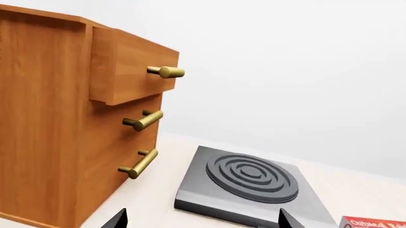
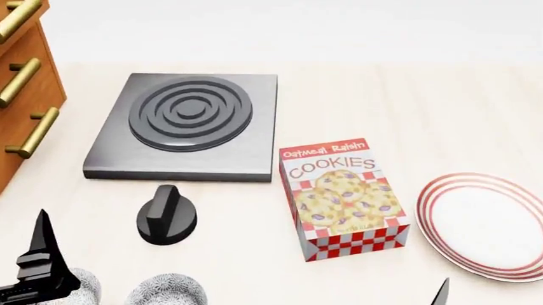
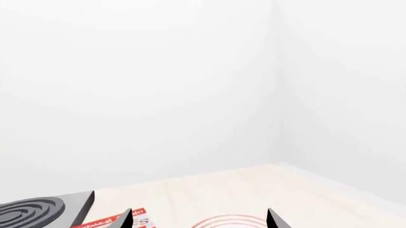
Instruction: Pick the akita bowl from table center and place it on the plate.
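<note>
Akita bowl (image 2: 169,289) at near table edge, plate (image 2: 485,223) far right

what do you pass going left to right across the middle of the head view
drawers → hob → cookie box → plate

Speckled akita bowl (image 2: 170,289) upright; red-ringed plate (image 2: 486,225) well apart.

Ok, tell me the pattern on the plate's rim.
Concentric red rings on the white plate, clearest in the head view.
</note>
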